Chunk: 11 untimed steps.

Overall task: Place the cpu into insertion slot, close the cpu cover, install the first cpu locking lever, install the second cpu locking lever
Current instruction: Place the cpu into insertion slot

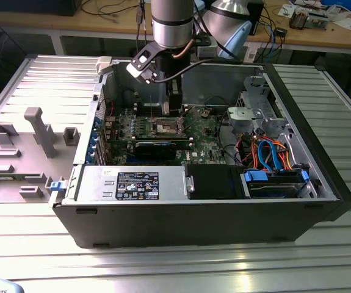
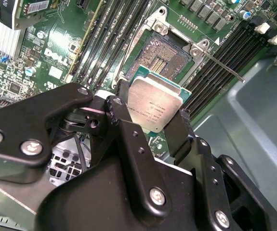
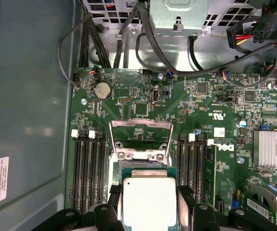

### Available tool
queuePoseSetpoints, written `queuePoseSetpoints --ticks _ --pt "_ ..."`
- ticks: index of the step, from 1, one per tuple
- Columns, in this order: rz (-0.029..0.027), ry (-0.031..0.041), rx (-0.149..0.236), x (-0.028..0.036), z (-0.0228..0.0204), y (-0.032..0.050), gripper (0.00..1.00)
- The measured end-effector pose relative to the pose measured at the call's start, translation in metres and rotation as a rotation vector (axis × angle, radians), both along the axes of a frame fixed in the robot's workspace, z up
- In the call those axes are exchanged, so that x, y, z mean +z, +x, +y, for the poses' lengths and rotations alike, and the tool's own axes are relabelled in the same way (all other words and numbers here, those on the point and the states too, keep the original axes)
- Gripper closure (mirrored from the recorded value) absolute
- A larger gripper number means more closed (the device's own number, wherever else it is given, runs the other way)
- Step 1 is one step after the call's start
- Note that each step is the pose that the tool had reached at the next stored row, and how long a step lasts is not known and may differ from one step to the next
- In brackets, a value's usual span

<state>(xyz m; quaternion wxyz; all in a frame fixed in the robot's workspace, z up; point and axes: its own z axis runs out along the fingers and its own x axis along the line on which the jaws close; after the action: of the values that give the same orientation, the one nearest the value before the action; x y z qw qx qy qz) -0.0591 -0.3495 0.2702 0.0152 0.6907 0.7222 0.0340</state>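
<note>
My gripper (image 2: 152,114) is shut on the cpu (image 2: 155,107), a flat square chip with a dull silver top, clamped by two opposite edges between black fingers (image 2: 120,107). The cpu hangs a little above the insertion slot (image 2: 169,54), whose dark pin field lies bare inside a silver rim. In the first wrist view the cpu (image 3: 149,204) sits between the fingers, and the cpu cover (image 3: 140,131) stands raised open just beyond it. A thin locking lever (image 2: 222,66) juts out beside the slot. In the exterior view the gripper (image 1: 174,104) hovers over the slot (image 1: 168,127).
Long black memory slots (image 3: 90,168) flank the socket on both sides. A finned heatsink (image 3: 272,148) lies on the board, cables (image 3: 143,43) cross near the case wall, and a drive cage (image 1: 257,113) with blue and orange wires (image 1: 273,152) fills the exterior view's right.
</note>
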Motion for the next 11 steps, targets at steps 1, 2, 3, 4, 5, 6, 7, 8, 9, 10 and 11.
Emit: queuePoseSetpoints --ticks 1,2,3,4,5,6,7,8,9,10,11 --pt "0.0002 -0.0003 0.000 -0.0030 0.0000 0.0000 0.46" --pt "0.0002 -0.0003 0.000 -0.0048 -0.0001 0.0000 0.46" --pt "0.0002 -0.0004 0.000 -0.0065 -0.0001 0.0000 0.46" --pt "0.0003 -0.0004 0.000 -0.0100 -0.0001 0.0000 0.46" --pt "0.0002 -0.0004 0.000 -0.0137 -0.0001 0.0000 0.46" --pt "0.0002 -0.0003 -0.008 -0.0172 0.0000 -0.0001 0.46" --pt "0.0003 -0.0004 -0.020 -0.0193 0.0000 -0.0002 0.46" --pt "0.0004 -0.0004 -0.030 -0.0214 0.0000 -0.0004 0.46" --pt "0.0004 -0.0004 -0.035 -0.0231 0.0000 -0.0009 0.46" --pt "0.0003 -0.0004 -0.039 -0.0252 0.0000 -0.0017 0.46" --pt "0.0002 -0.0004 -0.043 -0.0281 0.0000 -0.0039 0.46"
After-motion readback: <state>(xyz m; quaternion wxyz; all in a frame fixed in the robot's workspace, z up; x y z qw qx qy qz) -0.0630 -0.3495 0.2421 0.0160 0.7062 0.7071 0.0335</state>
